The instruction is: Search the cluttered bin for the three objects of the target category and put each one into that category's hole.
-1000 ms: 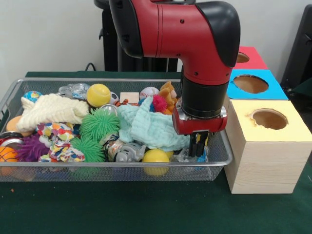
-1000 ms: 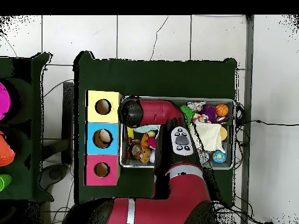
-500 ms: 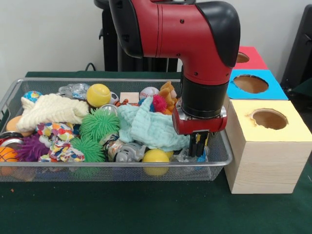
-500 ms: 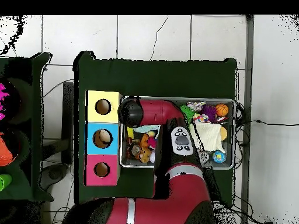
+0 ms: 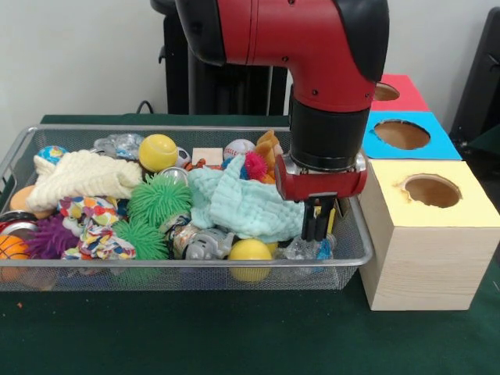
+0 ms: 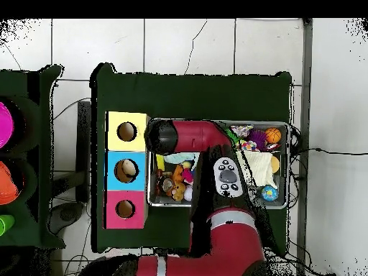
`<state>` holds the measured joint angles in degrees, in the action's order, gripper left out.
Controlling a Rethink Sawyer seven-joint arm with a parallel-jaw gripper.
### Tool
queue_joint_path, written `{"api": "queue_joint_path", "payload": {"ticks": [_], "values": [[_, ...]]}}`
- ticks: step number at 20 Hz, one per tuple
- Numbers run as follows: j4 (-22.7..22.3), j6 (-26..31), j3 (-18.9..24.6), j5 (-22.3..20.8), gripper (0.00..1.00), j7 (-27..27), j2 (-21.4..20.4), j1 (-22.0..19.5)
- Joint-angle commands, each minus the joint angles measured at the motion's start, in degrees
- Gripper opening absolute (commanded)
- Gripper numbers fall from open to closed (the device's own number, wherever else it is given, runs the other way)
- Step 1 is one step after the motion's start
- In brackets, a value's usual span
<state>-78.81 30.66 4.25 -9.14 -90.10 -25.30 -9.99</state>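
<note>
I see my gripper [image 5: 319,228] hanging low over the wire bin [image 5: 349,258], at the end next to the yellow box [image 5: 433,234]. Its dark fingers sit close together, and it looks like something yellow lies behind them, but I cannot tell for sure. The tips are just above a crinkly clear wrapper [image 5: 306,248] and beside the light green cloth [image 5: 242,205]. A yellow ball [image 5: 250,255] lies near. I can read no words anywhere.

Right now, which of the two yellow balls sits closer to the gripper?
The yellow ball against the bin's near wall, beside the gripper; the other lies toward the far wall.
</note>
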Motion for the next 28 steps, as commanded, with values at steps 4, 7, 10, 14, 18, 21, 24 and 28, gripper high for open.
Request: {"api": "queue_joint_path", "payload": {"ticks": [4, 7, 10, 14, 18, 21, 24, 28], "values": [[-3.16, 11.66, 2.62, -0.82, 0.00, 1.32, -6.26, -1.83], [-2.69, 12.12, 2.40, -1.08, 0.00, 0.85, -6.61, -1.71], [-4.03, 10.15, 1.92, -1.23, 0.00, -0.85, -6.54, -2.00], [-5.19, 7.42, 0.83, -0.82, 0.00, -4.14, -6.42, -2.10], [-6.86, 6.84, -0.35, 0.55, 0.00, -7.63, -6.81, -2.13], [-8.26, 5.63, -1.07, 1.62, 0.00, -10.20, -7.02, -2.16], [-9.20, 4.55, -1.76, 2.85, 0.00, -12.69, -7.03, -2.26], [-9.96, 4.11, -3.11, 4.54, 1.00, -14.25, -7.09, -1.92]]}}
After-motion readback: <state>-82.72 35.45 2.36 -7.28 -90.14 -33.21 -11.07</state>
